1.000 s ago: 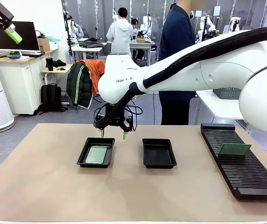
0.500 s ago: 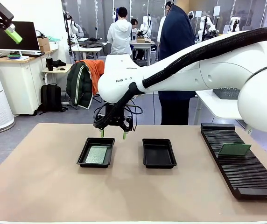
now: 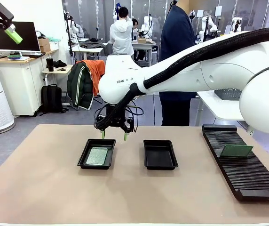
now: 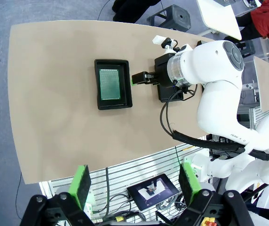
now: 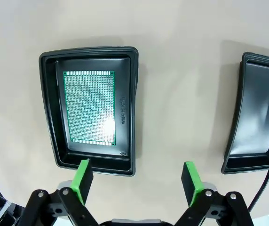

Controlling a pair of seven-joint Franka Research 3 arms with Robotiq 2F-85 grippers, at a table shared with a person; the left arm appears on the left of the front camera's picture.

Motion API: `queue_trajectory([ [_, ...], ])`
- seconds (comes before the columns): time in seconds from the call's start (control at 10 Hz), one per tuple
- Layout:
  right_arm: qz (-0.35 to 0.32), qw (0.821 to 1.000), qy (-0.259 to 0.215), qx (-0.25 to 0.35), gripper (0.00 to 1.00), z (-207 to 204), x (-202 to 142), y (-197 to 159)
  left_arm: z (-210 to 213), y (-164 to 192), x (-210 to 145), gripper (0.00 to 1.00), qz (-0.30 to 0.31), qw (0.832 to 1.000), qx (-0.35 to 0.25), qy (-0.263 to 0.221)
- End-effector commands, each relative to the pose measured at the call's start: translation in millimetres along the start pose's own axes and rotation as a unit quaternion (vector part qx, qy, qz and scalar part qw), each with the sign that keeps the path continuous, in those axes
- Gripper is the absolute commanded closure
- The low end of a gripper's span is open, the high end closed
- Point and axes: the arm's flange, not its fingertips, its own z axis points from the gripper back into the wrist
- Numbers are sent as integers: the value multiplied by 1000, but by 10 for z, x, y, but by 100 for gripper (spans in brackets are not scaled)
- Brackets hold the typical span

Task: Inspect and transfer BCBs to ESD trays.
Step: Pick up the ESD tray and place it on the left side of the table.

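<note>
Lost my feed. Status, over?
Right gripper open, empty, hovering over left tray right edge. Left gripper open, raised high. One board flat in left tray; right tray empty; second board on rack. No obstruction seen.

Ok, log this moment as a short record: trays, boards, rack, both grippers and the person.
left tray: holds one pale-green board, lying flat
right tray: empty
rack: a second board rests on its slots
right gripper: open, empty, hovering over the left tray's right edge
left gripper: open, empty, high above the table
person: standing at the far side
</note>
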Motion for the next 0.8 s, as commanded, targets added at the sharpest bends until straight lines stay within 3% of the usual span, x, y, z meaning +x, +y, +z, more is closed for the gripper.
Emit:
queue_trajectory([
  [0.0, 0, 1000, 0, 0, 0, 2, -20, -8, -9, 11, 2, 0, 2, 1000, -5, -4],
  [0.7, 0, 1000, 0, 0, 0, 2, -20, -8, 0, 0, 0, 0, 0, 1000, 0, 0],
])
